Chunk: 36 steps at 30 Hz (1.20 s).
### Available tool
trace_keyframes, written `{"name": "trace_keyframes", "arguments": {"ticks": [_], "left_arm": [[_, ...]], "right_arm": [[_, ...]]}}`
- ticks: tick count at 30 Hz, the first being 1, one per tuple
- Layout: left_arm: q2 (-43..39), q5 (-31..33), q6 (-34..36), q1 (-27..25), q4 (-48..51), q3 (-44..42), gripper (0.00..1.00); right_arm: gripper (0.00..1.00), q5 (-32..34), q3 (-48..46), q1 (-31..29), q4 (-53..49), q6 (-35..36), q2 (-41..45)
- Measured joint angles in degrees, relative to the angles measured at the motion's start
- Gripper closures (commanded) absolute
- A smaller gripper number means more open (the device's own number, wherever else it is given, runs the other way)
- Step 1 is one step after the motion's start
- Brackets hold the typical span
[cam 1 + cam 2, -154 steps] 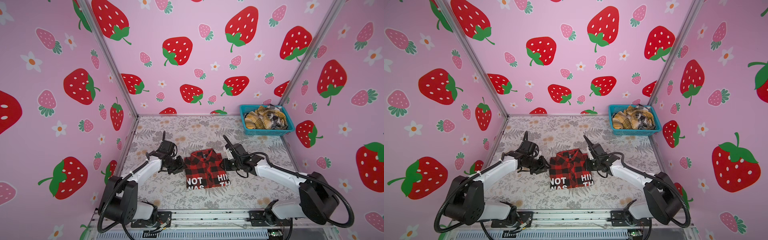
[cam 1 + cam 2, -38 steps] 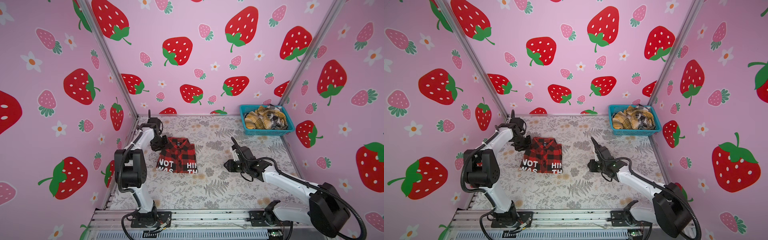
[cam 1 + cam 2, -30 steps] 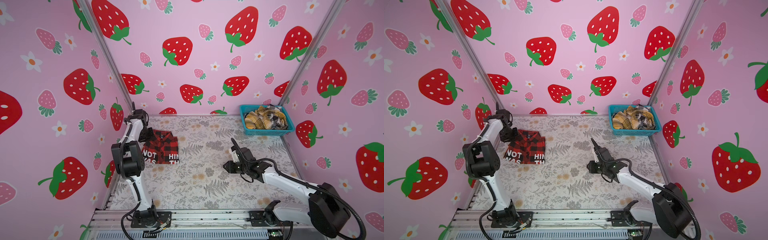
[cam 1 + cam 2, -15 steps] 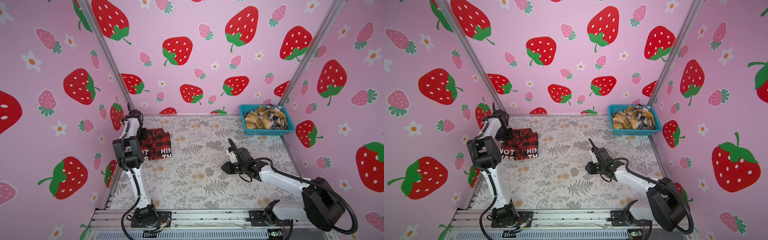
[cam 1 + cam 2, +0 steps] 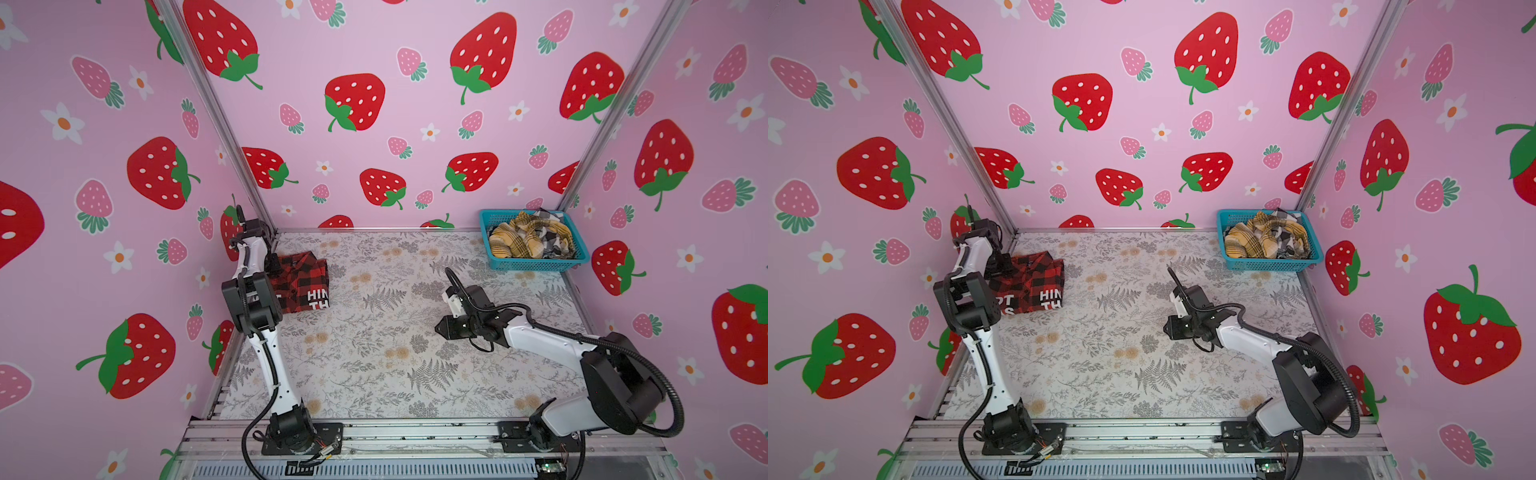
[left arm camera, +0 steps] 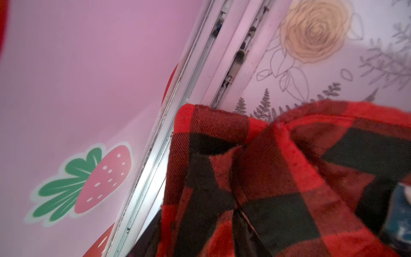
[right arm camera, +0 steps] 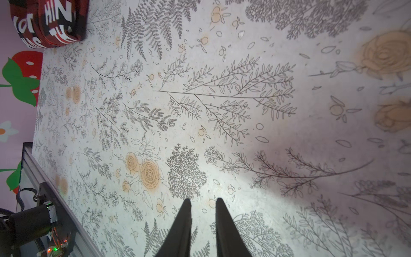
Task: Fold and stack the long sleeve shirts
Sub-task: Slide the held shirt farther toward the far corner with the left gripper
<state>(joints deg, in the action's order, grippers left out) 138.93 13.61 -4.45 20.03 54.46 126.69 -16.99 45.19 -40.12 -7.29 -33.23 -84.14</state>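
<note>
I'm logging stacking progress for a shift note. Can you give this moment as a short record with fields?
folded: red-and-black check shirt, on the table near its far left corner
waiting: mustard plaid shirt and black-and-white plaid shirt, crumpled in the turquoise mesh basket, far right corner
left gripper: at the folded shirt's far left edge; jaws hidden
right gripper: over bare table, jaws slightly apart, empty
stack: one shirt so far

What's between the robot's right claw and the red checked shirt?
Nothing, just bare flowery table. The right wrist view shows it from the right gripper to the red checked shirt; both top views agree.
</note>
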Motion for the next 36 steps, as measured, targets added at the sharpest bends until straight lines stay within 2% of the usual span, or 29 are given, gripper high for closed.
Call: {"name": "trace_keyframes", "arguments": {"ticks": [3,6,13,16,21,30,36], "left_arm": [[-2.3,0.4,-2.1,-0.4,0.0,-0.3,0.42],[-8.4,0.8,-4.4,-1.0,-0.1,-3.0,0.41],[-25.6,-1.4,-9.6,-5.7,-3.3,-17.9,0.45],[-24.7,-5.1,-10.8,-9.6,-4.6,-21.1,0.5],[-16.4,-11.5,-12.3,-14.1,-6.2,-21.2,0.57],[-13.9,-16.5,-15.3,-13.8,-8.4,-24.9,0.64],[-18.6,-18.1,-17.2,-14.3,-13.8,-36.1,0.66]], "right_arm": [[0.77,0.0,1.2,-0.6,-0.2,0.0,0.0],[0.77,0.5,1.9,-1.4,-0.7,-0.1,0.0],[0.77,2.0,2.6,-3.1,-2.0,-0.8,1.4],[0.77,2.6,3.3,-3.3,-2.8,-1.2,1.9],[0.77,3.9,3.5,-3.3,-3.9,-1.6,3.8],[0.77,6.1,3.3,-3.3,-4.7,-2.4,6.0],[0.77,7.1,3.3,-3.3,-4.9,-2.6,6.7]]}}
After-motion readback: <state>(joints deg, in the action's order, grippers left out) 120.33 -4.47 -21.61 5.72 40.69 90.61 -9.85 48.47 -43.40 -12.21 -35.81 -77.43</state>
